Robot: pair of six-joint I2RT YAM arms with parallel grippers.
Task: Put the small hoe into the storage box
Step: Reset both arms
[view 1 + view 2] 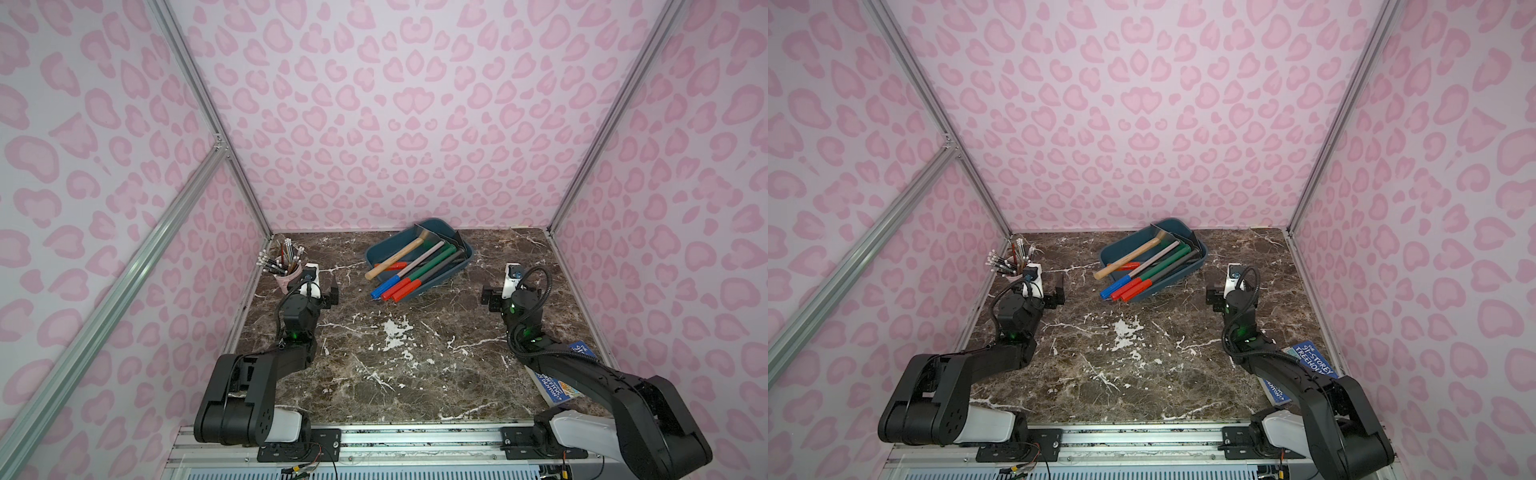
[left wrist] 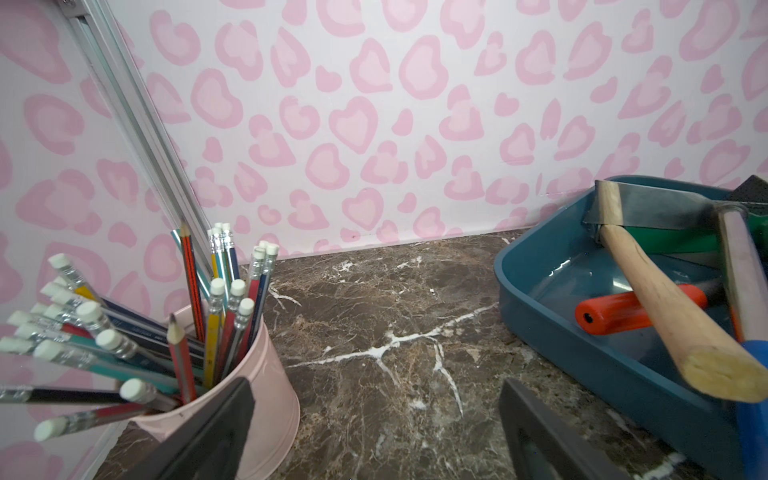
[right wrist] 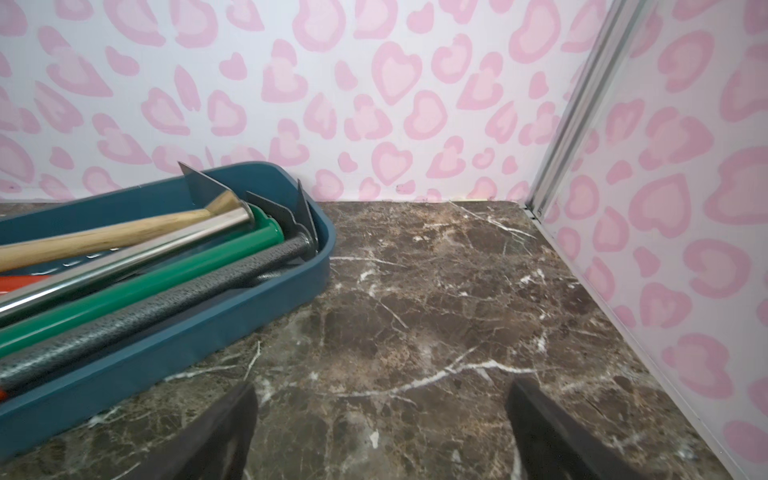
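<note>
Teal storage box [image 1: 380, 251], one, at the back of the marble table [image 1: 395, 374]. One wooden-handled small hoe [image 1: 395, 258] lies inside with at least four other tools, its handle over the rim. One pencil cup [image 2: 266, 374], one book [image 1: 1312, 361]. Two arms low, flanking the box. Left gripper [image 2: 378, 388] and right gripper [image 3: 382, 395] are spread wide and empty.

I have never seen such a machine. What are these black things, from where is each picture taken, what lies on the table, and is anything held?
They are two robot arms, the left arm and the right arm, fixed at the near edge of the marble table. Two pictures come from a double camera high above; the other two from small cameras on the arms' wrists. On the table stands a teal storage box holding the wooden-handled small hoe and other long-handled tools. A pink pencil cup stands by the left arm; a blue book lies under the right one. Both pairs of jaws are open and hold nothing.
</note>
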